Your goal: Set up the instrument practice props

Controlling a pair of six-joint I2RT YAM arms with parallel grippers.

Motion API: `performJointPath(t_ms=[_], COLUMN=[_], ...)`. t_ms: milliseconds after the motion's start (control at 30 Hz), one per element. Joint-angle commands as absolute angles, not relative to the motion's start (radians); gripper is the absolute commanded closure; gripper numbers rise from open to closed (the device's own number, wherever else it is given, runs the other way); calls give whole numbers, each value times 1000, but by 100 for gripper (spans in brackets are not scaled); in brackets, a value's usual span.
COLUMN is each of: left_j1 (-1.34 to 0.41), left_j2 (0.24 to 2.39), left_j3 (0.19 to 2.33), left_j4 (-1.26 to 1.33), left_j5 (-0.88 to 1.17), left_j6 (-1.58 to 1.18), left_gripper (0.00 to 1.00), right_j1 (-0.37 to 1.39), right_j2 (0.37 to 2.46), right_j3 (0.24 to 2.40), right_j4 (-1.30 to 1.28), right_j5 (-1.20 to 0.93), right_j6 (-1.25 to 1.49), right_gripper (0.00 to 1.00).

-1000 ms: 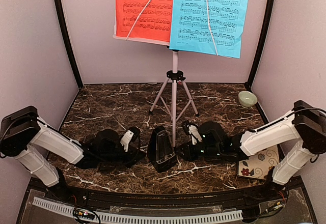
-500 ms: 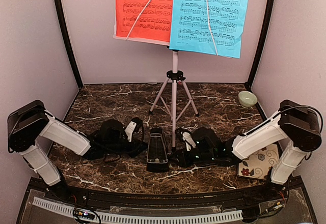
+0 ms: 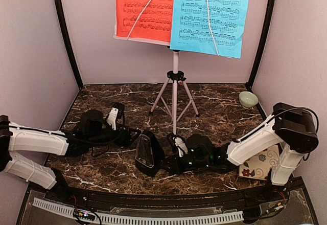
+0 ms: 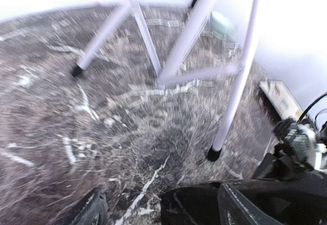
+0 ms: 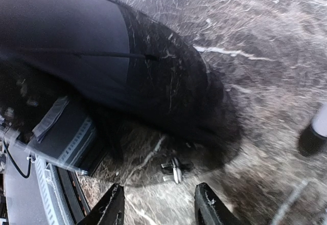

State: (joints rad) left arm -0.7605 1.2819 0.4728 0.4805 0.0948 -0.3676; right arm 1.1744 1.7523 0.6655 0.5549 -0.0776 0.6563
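No readable words; only music notation on the red page [image 3: 153,20] and cyan-blue page [image 3: 230,15].

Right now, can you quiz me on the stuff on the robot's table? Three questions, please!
1. True or false: seen from the top camera, the red page on the music stand hangs to the left of the blue page.
2. Which gripper is closer to the metronome, the robot's left one or its right one?
3. Where is the green bowl?
A) at the far right of the table, near the wall
B) on the music stand
C) on top of the metronome

Key:
1. True.
2. The right gripper.
3. A.
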Motion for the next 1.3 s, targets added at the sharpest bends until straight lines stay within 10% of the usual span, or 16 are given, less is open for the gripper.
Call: performJointPath(t_ms=[0, 500, 1267], left_j1=[-758, -1152, -1247], left_j2=[1077, 828, 1298], left_j3=[401, 285, 502], left_j4=[315, 240, 567], left_j5=[25, -193, -467], left_j6=[-390, -357, -312], left_gripper=[20, 6, 1], right_j1=[1177, 1174, 1175], right_j2=[1669, 1690, 1672], right_j3=[592, 555, 537], right_j4=[644, 718, 722], right_j5=[-30, -11, 10], right_j6=[661, 650, 658], right_gripper=[51, 52, 41])
